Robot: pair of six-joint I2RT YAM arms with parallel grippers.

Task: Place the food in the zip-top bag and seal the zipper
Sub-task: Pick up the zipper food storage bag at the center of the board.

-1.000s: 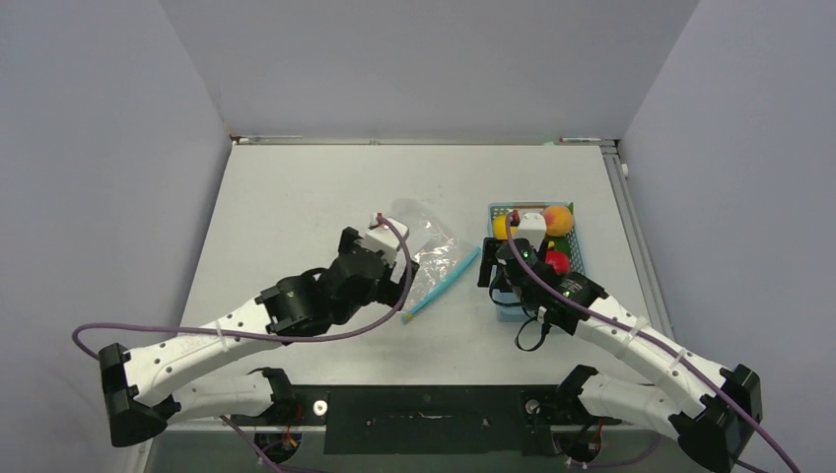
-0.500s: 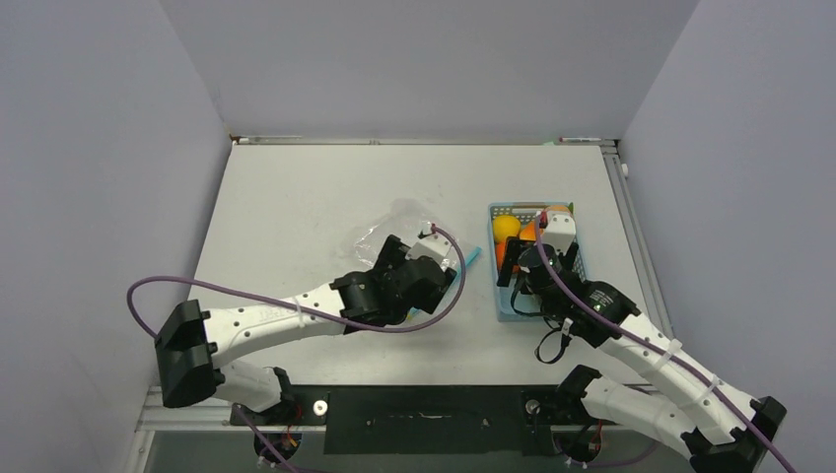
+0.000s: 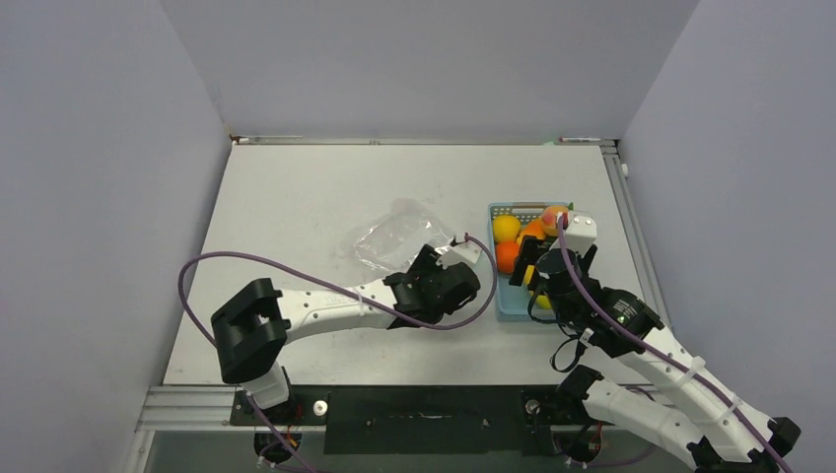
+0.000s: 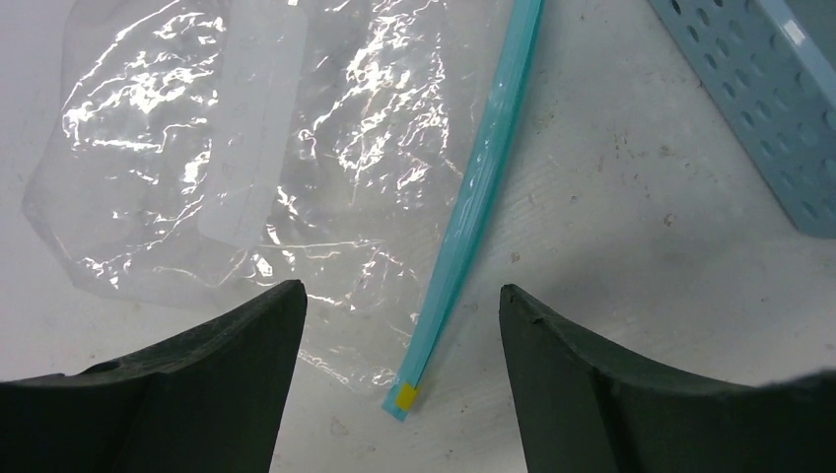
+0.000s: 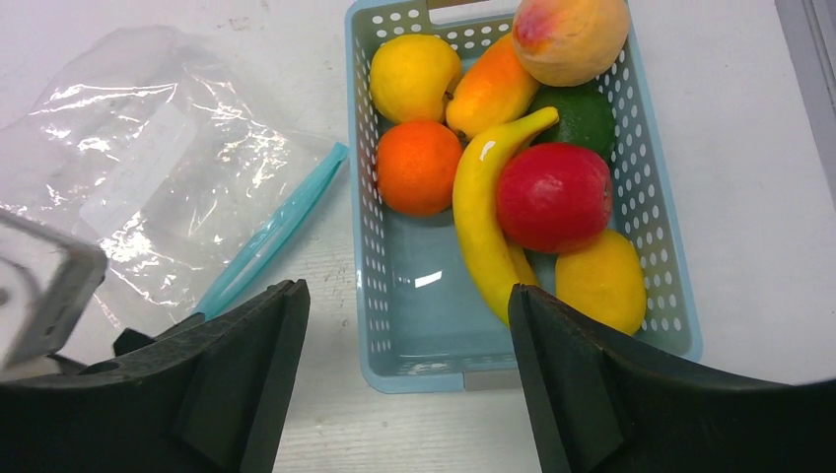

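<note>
So the zip-top bag (image 4: 246, 168) is lying flat and empty on the table (image 4: 641, 246), just left of the light blue basket (image 5: 367, 246). The part that matters is the zipper (image 4: 473, 197). In the left wrist view the strip runs as one long diagonal, from the top right down toward the camera. Its near end, the bit with the little yellow tab, sits right in the gap between the left fingers (image 4: 217, 384). Those are spread wide on either side of it and aren't touching it, so nothing is pinched yet.

My read is that the left arm is clearly the nearer one for the bag mouth. It only has to drop and close across the strip's short width, because the long axis points away from it.

All the food (image 5: 552, 197) is in the basket, with the banana (image 5: 483, 227) lying lengthwise down the middle. The right fingers (image 5: 227, 394) hang above it, wide and empty, with the basket's near end in the gap.
</note>
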